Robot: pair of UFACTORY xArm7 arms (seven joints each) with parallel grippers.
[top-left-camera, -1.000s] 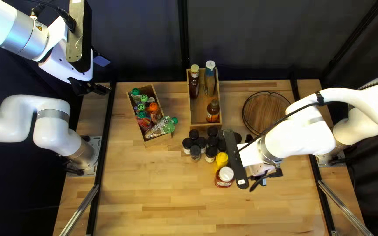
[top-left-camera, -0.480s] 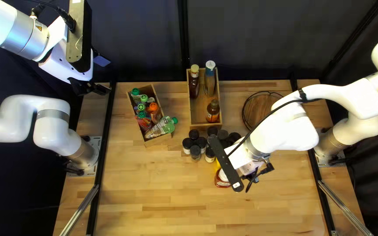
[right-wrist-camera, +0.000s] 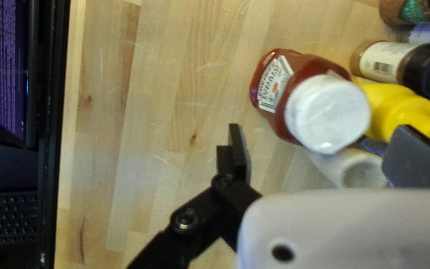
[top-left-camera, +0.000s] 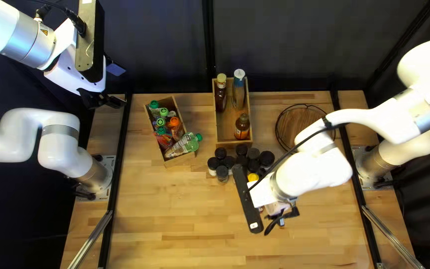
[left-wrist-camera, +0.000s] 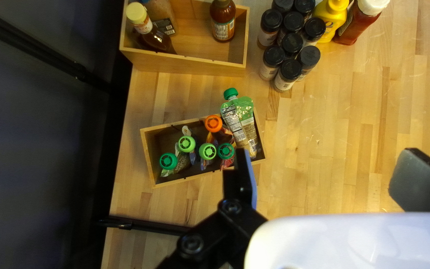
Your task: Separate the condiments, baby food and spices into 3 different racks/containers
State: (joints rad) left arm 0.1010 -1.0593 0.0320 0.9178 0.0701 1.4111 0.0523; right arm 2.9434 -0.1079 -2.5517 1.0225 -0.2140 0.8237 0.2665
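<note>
Likely the ketchup (right-wrist-camera: 307,102) is next, standing just beside the mustard (right-wrist-camera: 399,112) at the near end of the spices (left-wrist-camera: 289,45); it belongs in the middle rack (top-left-camera: 227,127). My right gripper (right-wrist-camera: 326,152) is open and empty, one finger over bare wood, the other by the mustard. Best to centre on the red body, ease that second finger between the two bottles, close below the white cap, then lift straight so nothing topples. My right arm (top-left-camera: 314,169) reaches in from the right, bent low; the left gripper (left-wrist-camera: 332,177) hangs raised at far left, fingers apart, empty.
</note>
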